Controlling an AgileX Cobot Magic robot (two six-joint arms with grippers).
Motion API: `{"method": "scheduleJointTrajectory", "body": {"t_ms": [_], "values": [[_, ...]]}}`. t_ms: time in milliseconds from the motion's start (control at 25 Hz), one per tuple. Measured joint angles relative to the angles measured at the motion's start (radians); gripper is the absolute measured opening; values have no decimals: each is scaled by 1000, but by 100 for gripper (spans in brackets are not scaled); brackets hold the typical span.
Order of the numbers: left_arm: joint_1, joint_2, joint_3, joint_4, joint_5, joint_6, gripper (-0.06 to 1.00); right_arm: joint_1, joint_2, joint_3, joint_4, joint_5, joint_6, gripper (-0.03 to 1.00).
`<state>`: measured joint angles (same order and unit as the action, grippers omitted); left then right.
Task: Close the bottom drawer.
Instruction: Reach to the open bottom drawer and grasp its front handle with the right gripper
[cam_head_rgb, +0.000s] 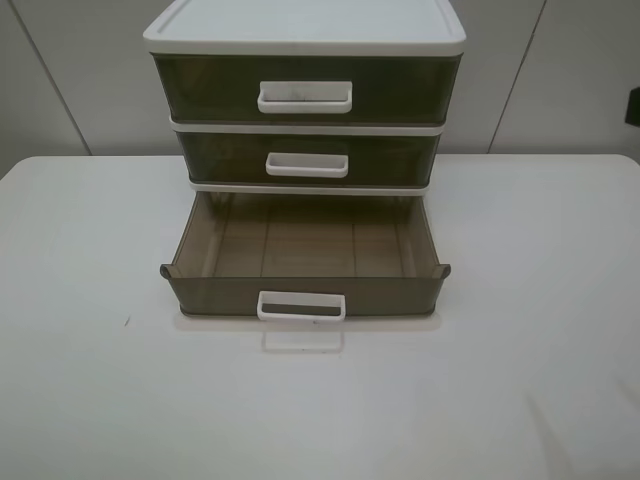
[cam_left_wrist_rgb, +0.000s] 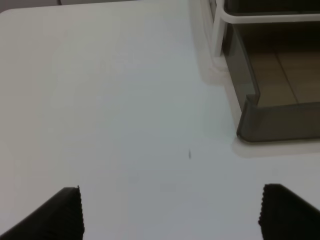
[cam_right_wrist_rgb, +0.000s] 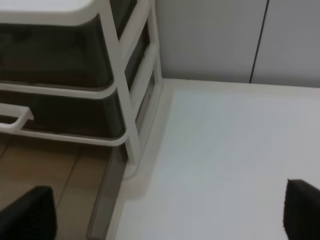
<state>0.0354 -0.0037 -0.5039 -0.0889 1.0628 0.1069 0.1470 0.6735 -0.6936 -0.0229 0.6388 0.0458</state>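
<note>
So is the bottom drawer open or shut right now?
Open: the bottom drawer juts out well past the middle drawer, with its bare floor exposed.

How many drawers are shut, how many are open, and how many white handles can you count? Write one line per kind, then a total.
Shut drawers: 2 (top drawer, middle drawer)
Open drawers: 1 (bottom drawer)
White loop handles: 3 (top handle, middle handle, bottom handle)
Total: 6

White table (cam_head_rgb: 90, 350), pale panelled wall (cam_head_rgb: 560, 70).
</note>
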Motion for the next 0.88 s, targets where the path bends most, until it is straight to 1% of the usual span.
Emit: {"method": "scheduleJointTrajectory", "body": {"t_ms": [80, 160, 200, 280, 400, 480, 600, 680, 720, 800, 840, 880], "values": [[0, 0, 0, 0, 0, 0, 72, 0, 13, 16, 8, -24, 0, 79], [0, 0, 0, 0, 0, 0, 72, 0, 33, 63, 48, -58, 0, 79], [0, 0, 0, 0, 0, 0, 72, 3, 50, 92, 79, -100, 0, 79], [0, 0, 0, 0, 0, 0, 72, 35, 93, 165, 134, -219, 4, 79], [0, 0, 0, 0, 0, 0, 72, 151, 182, 233, 180, -379, 7, 79], [0, 0, 0, 0, 0, 0, 72, 258, 253, 244, 186, -462, 7, 79], [0, 0, 0, 0, 0, 0, 72, 404, 349, 244, 192, -565, 7, 79], [0, 0, 0, 0, 0, 0, 72, 483, 404, 244, 196, -626, 7, 78], [0, 0, 0, 0, 0, 0, 72, 519, 431, 244, 201, -647, 7, 75], [0, 0, 0, 0, 0, 0, 72, 577, 477, 244, 217, -686, 7, 64], [0, 0, 0, 0, 0, 0, 72, 594, 493, 244, 235, -698, 7, 54], [0, 0, 0, 0, 0, 0, 72, 610, 510, 246, 250, -706, 7, 43]]}}
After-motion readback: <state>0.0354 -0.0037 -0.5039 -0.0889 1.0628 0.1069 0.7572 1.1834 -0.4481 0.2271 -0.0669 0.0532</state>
